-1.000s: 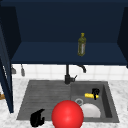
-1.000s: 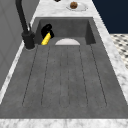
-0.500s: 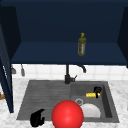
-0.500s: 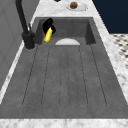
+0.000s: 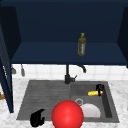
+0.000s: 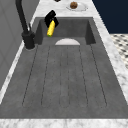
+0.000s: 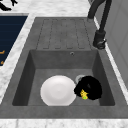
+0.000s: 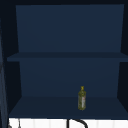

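Right hand: right hand [image 5: 100, 87] over the sink basin [image 7: 62, 63], fingers curled round 1 end of the yellow corn cob [image 5: 93, 93] — cob lifted, tilted, above the basin floor.
Left hand: left hand [image 5: 37, 118] hangs idle at the drainboard's [image 6: 65, 75] front edge, fingers curled, holding nothing.
Progress: cob gripped and clear of the white plate [image 7: 58, 90] — not set down anywhere.
Surroundings: black faucet [image 5: 68, 75]; red ball [image 5: 67, 115] at front; olive bottle [image 8: 81, 98] on blue cabinet shelf; marble counter.
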### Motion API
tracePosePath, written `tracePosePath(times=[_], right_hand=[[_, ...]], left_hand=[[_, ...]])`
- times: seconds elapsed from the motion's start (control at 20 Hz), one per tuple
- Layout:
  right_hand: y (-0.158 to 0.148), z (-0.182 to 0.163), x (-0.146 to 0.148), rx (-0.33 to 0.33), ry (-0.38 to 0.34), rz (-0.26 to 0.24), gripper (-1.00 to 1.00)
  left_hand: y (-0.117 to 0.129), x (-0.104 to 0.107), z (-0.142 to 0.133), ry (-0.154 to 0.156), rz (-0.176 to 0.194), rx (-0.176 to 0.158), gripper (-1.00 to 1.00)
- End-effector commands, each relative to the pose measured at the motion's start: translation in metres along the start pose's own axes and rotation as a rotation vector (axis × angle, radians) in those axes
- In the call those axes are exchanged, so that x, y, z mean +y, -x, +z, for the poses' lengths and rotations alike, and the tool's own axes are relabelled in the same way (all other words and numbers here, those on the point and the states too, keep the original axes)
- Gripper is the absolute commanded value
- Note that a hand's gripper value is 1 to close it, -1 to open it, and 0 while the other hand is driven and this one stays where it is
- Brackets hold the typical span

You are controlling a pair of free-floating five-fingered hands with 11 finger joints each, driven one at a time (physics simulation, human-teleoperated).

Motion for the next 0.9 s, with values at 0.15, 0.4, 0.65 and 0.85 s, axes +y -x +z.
tracePosePath(times=[0.15, 0.4, 0.65, 0.85], right_hand=[[0.014, 0.063, -0.018, -0.023, -0.003, -0.033, 1.00], [0.022, 0.113, -0.024, -0.032, 0.009, -0.046, 1.00], [0.024, 0.152, -0.013, -0.025, 0.073, -0.033, 1.00], [0.026, 0.185, -0.018, -0.008, 0.082, -0.052, 1.00]], left_hand=[[0.000, 0.000, 0.000, 0.000, 0.000, 0.000, 0.00], [0.000, 0.000, 0.000, 0.000, 0.000, 0.000, 0.00], [0.000, 0.000, 0.000, 0.000, 0.000, 0.000, 0.00], [0.000, 0.000, 0.000, 0.000, 0.000, 0.000, 0.00]])
